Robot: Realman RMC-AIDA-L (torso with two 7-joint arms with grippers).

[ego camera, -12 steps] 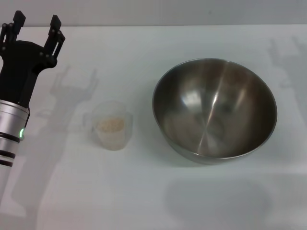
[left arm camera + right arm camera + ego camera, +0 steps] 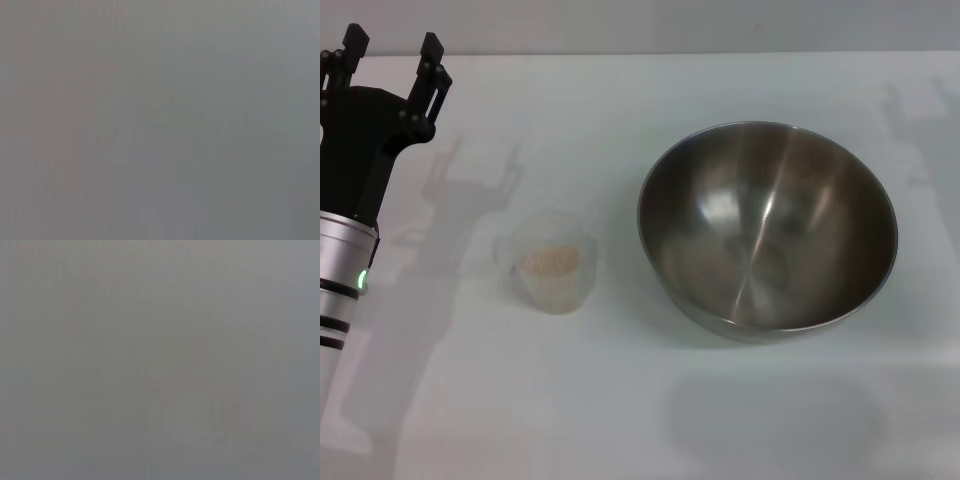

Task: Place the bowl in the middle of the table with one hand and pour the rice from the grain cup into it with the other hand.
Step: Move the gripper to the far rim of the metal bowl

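Toward the near edge of the table (image 2: 620,420), left of its middle, stands the grain cup (image 2: 551,262) with rice (image 2: 551,261) in its bottom (handle turned to the left edge). Just right of it, apart, sits the bowl (image 2: 767,228), upright. At the far left corner the left gripper (image 2: 390,52) hangs, fingers spread wide, holding nothing.

White table (image 2: 620,400) carries 2 things: grain cup (image 2: 552,262), seemingly part-filled, beside bowl (image 2: 767,228).
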